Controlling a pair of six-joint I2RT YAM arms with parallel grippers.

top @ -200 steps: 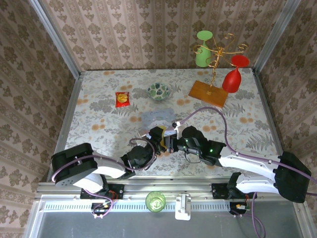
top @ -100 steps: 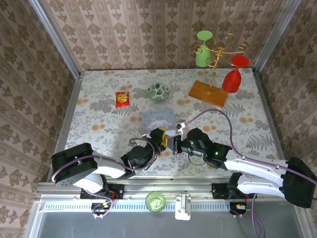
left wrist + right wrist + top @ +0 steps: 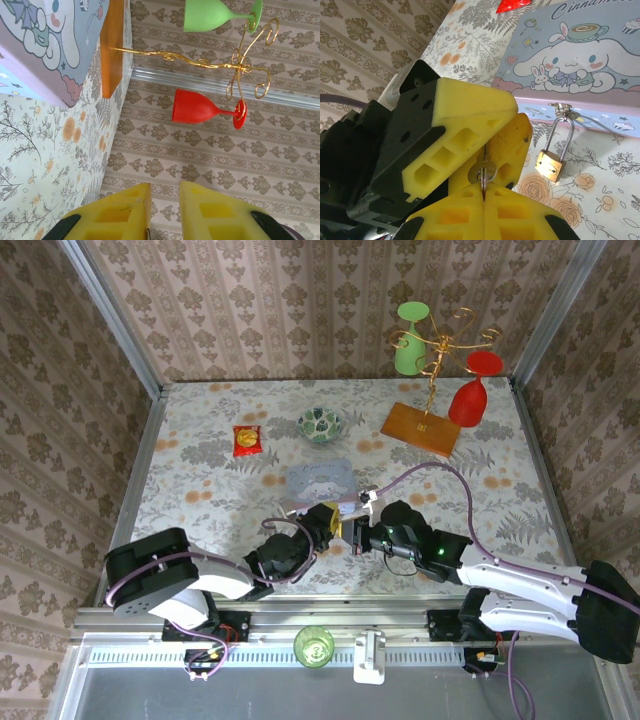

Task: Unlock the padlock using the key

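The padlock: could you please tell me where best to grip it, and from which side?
Probably the padlock by its brass body, pinched across the narrow edges from above. It seems to hang down, shackle caught in the tin's hasp, so its lower end should stay free for the key.

Mid-table, a tin [image 3: 320, 478], with a padlock [image 3: 550, 165] hanging from the latch on its near side. Just in front of the tin, left gripper [image 3: 165, 192] and right gripper [image 3: 484, 199] tip to tip, a key [image 3: 484, 172] pinched in the right one's fingers, near the padlock. Behind the tin a bowl [image 3: 320, 424], behind and left a snack packet [image 3: 247, 440], behind and right a stand [image 3: 420, 427] with glasses [image 3: 411, 340] hung on it.
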